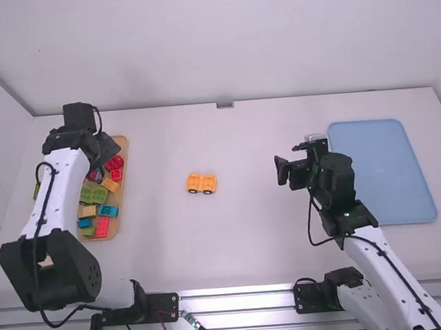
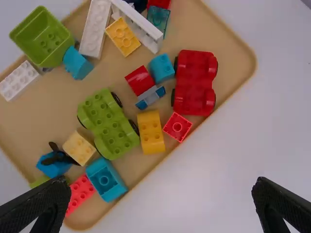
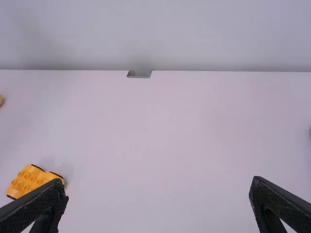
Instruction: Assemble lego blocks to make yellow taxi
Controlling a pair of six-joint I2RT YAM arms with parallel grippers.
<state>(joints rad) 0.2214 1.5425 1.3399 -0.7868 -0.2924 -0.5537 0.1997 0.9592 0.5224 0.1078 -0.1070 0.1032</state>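
My left gripper (image 1: 110, 147) is over the wooden tray of blocks; in the left wrist view the left gripper (image 2: 163, 204) is open above the tray's edge, nothing between its fingers. Below it lie a yellow block (image 2: 151, 132), a pale yellow block (image 2: 123, 37), a green car base (image 2: 108, 124) and a red car base (image 2: 195, 82). An orange-yellow car base (image 1: 201, 183) sits alone mid-table; the right wrist view shows this yellow base (image 3: 33, 180) near one finger. My right gripper (image 1: 291, 172) hangs right of it, and the right gripper (image 3: 159, 201) is open and holds nothing.
The wooden tray (image 2: 243, 63) at the left also has white, blue and red blocks, a green bucket-like piece (image 2: 43, 38) and a small dark piece. A light blue tray (image 1: 381, 171) lies at the right, beside the right arm. A wall borders the table's far edge.
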